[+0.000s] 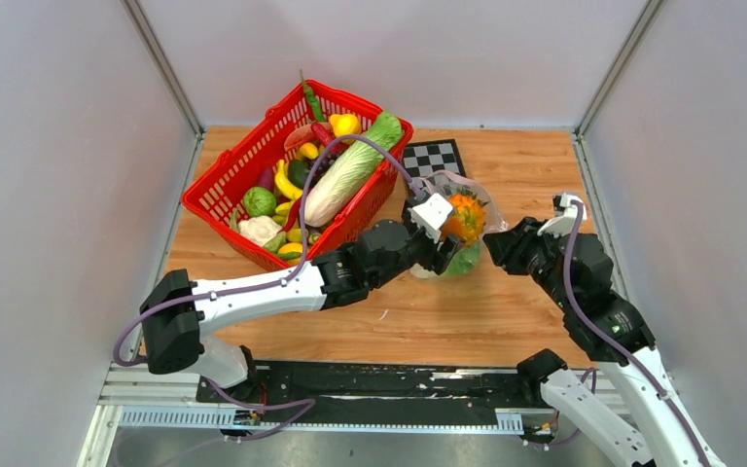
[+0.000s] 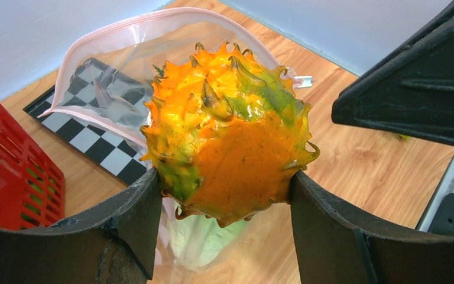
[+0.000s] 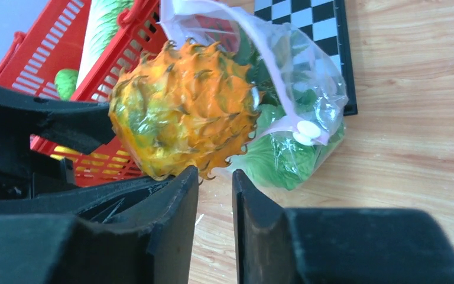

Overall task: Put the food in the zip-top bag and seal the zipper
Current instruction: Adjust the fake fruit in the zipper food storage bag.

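Your left arm's fingers [image 2: 136, 219] are clamped on either side of a spiky orange-and-green toy fruit [image 2: 230, 118] and hold it off the desk [image 1: 506, 321]. The fruit sits right at the gaping mouth of the clear crinkly zip-top bag [image 3: 313, 83]. Whether it has passed the rim you cannot tell from these views. The pale pink zipper strip [image 2: 153, 21] arches open behind the fruit, unsealed. A leafy green toy lettuce [image 3: 278, 163] already lies in the bottom of the bag.

Your right arm's fingers [image 3: 171, 225] stand narrowly apart just right of the fruit and beside the bag, with nothing visible in the gap between them.

The bag rests in front of a black-and-white checkerboard card [image 1: 433, 156]. The red mesh plastic basket [image 1: 253, 141], just left of the bag, holds the other toy vegetables.
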### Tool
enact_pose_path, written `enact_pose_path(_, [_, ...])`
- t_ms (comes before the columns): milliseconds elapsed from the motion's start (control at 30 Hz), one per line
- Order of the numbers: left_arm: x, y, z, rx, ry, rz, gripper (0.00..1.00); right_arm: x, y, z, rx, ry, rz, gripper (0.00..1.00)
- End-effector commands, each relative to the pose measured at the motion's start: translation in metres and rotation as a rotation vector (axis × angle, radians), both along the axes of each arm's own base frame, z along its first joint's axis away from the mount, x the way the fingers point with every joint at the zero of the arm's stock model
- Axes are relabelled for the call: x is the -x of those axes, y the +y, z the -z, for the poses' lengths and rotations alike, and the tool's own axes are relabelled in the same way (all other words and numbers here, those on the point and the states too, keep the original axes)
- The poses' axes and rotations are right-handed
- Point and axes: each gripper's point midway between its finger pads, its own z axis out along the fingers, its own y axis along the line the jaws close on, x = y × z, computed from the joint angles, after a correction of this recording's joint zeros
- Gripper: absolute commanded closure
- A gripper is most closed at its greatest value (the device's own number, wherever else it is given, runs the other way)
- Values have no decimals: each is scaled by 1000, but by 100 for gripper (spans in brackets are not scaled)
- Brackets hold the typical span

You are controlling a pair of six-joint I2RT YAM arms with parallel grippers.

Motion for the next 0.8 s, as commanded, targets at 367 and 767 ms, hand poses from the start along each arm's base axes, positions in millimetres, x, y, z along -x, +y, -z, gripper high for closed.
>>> enact_pose_path(367, [1, 4, -23, 70, 2, -12, 100, -33, -16, 27, -275, 132, 350, 49])
enact_pose_path(767, [2, 3, -27, 86, 3, -4, 100, -54, -34, 46, -470, 137, 585, 56])
